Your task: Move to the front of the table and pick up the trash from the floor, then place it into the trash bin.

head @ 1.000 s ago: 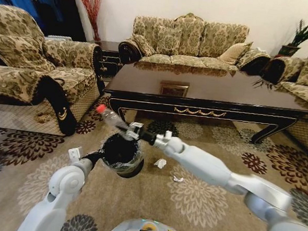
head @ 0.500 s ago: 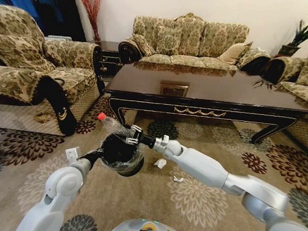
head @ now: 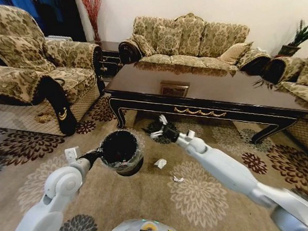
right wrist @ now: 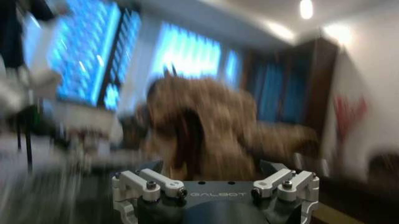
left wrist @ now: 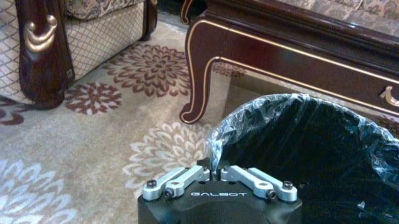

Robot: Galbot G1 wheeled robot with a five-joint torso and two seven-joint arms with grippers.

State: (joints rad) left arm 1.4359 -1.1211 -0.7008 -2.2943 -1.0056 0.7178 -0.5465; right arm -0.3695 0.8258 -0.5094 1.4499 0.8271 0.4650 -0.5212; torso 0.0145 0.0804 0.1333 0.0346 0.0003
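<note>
My left gripper (head: 97, 155) is shut on the rim of the round black trash bin (head: 121, 152) and holds it tilted above the carpet. In the left wrist view the left gripper (left wrist: 215, 171) pinches the clear liner at the bin's (left wrist: 311, 140) edge. My right gripper (head: 160, 127) hangs open and empty, right of the bin and in front of the dark table (head: 208, 90). Its spread fingers show in the blurred right wrist view (right wrist: 216, 183). Trash lies on the floor: a white paper wad (head: 160, 163) and a smaller white scrap (head: 177, 178).
Patterned sofas stand at the left (head: 25, 76), behind the table (head: 190, 39) and at the right (head: 303, 77). The table's curved leg (left wrist: 198, 79) is close beyond the bin. Open carpet (head: 201, 202) lies in front of me.
The right gripper held a clear bottle over the bin; now it is open, empty and has swung right toward the table. The bottle is out of sight. The left arm kept still.
</note>
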